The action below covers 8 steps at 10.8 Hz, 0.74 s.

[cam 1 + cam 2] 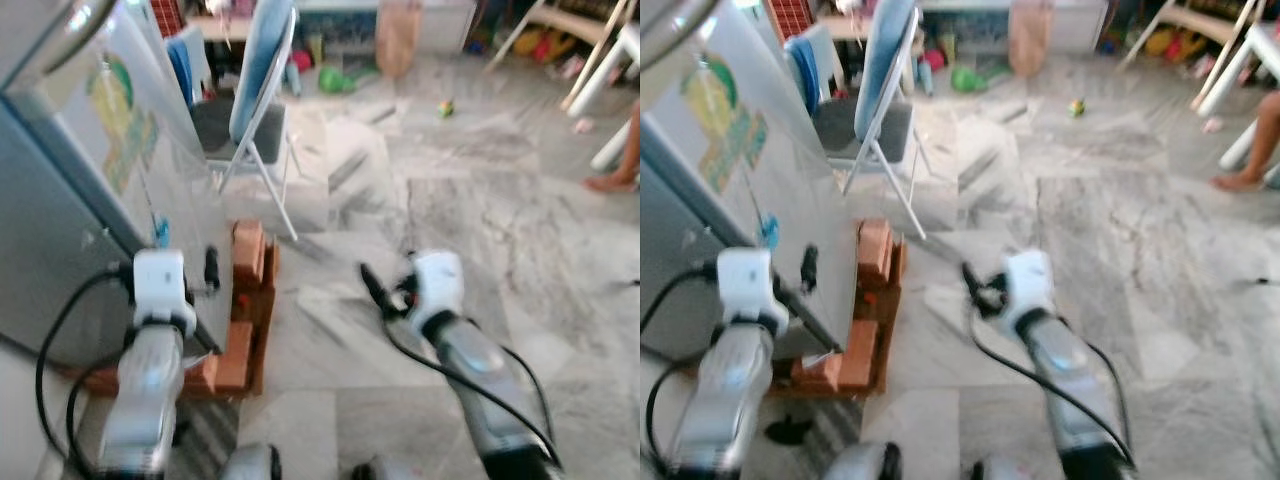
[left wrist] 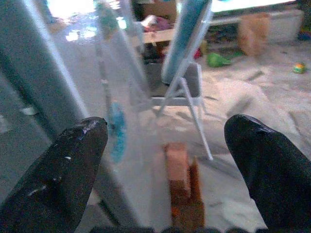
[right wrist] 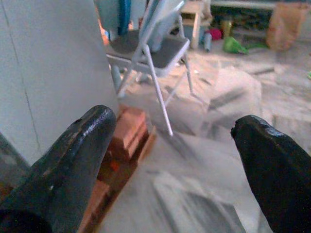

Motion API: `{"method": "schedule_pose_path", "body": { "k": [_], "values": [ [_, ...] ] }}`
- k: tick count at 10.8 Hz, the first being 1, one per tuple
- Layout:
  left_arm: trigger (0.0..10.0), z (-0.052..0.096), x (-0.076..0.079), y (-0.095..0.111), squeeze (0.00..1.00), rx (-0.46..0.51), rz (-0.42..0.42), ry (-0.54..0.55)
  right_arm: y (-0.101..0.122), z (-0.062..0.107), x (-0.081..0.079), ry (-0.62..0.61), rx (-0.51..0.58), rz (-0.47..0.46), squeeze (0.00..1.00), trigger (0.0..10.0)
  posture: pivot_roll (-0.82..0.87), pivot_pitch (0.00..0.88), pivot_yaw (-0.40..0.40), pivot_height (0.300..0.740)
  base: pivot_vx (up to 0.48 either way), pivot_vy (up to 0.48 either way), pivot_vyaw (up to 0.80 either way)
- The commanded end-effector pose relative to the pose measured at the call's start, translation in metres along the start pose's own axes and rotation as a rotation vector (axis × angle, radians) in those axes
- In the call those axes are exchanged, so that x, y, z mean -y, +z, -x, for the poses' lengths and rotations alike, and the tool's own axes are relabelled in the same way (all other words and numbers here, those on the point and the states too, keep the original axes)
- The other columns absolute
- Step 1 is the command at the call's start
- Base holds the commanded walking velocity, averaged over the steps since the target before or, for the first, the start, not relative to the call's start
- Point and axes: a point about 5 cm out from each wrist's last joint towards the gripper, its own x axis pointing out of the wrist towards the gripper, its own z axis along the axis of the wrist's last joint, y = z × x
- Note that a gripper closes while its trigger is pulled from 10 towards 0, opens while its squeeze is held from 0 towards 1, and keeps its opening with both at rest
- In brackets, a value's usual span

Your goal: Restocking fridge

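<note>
You are at the very start of restocking, as far as the frames show: neither pincer carries anything, and no groceries are visible. The fridge (image 1: 70,200) stands at the left, grey, its door shut, with stickers on the near face; it rests on a brick-and-wood base (image 1: 240,330). The left pincer (image 2: 165,160) sits near the fridge front, fingers spread wide with nothing between them. The right pincer (image 3: 170,160) hangs over the marble floor (image 1: 480,220) to the right, fingers likewise spread and empty. A folding chair (image 1: 260,110) stands farther back beside the fridge. Left to do, by my estimate: open the door, fetch items, place them inside. Head views are blurred.
</note>
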Motion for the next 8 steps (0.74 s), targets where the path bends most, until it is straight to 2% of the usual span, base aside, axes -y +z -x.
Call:
{"method": "schedule_pose_path", "body": {
  "k": [1, 2, 4, 8],
  "values": [
    [10.0, -0.008, -0.010, -0.003, 0.00, -0.007, -0.018, 0.048, 0.007, 0.000, -0.008, 0.026, 0.025, -0.003, 0.00, 10.0, 0.07, 0.118, 0.012, 0.740, 0.000, 0.000, 0.00],
    [10.0, -0.019, -0.018, -0.003, 0.00, -0.012, -0.033, 0.093, 0.008, 0.003, -0.008, 0.012, 0.026, -0.009, 0.00, 10.0, 0.05, 0.123, 0.019, 0.740, 0.000, 0.000, 0.00],
    [10.0, -0.028, -0.028, -0.006, 0.00, -0.031, -0.043, 0.132, 0.008, 0.010, -0.004, -0.010, 0.018, -0.013, 0.00, 10.0, 0.03, 0.138, 0.024, 0.740, 0.000, 0.000, 0.00],
    [10.0, -0.057, -0.034, 0.002, 0.00, -0.015, -0.046, 0.185, 0.009, 0.017, -0.009, -0.016, 0.009, -0.021, 0.00, 10.0, 0.02, 0.170, 0.031, 0.740, 0.000, 0.000, 0.00]
  ]
}}
